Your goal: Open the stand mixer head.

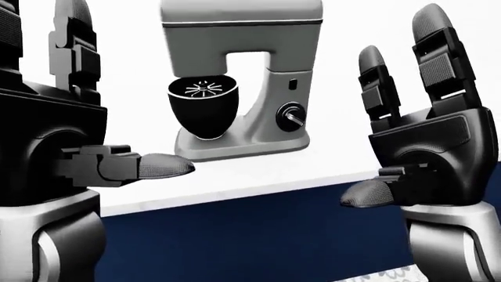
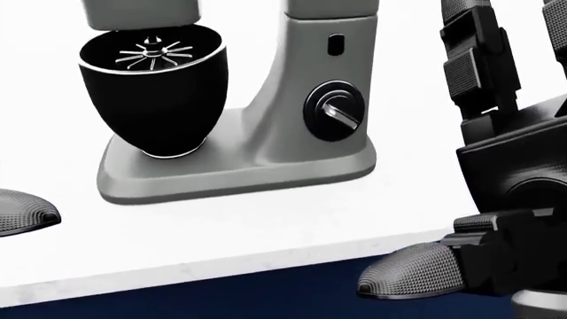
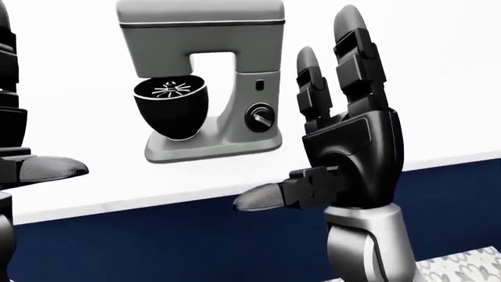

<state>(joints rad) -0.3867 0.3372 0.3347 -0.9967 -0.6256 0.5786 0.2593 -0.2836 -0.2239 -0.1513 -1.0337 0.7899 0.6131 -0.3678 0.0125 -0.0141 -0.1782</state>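
We count one smooth grey stand mixer (image 1: 242,76), one glossy black bowl (image 1: 204,106) under its head, flanked by our left hand (image 1: 54,141) and right hand (image 1: 430,158), both spread wide, empty.

Stand mixer (image 1: 242,76): on the counter (image 1: 258,176), between the two hands in the left-eye view, above and beyond both, touching neither.
Bowl (image 1: 204,107): on the mixer's base, under the head (image 1: 241,26), nearer the left hand.
Dial (image 1: 291,116): on the mixer's column, toward the right hand.
Left hand (image 1: 54,135): at the view's left edge, fingers upright, thumb pointing toward the right hand.
Right hand (image 1: 427,141): right of the mixer, fingers upright, thumb pointing left, over the counter's edge.
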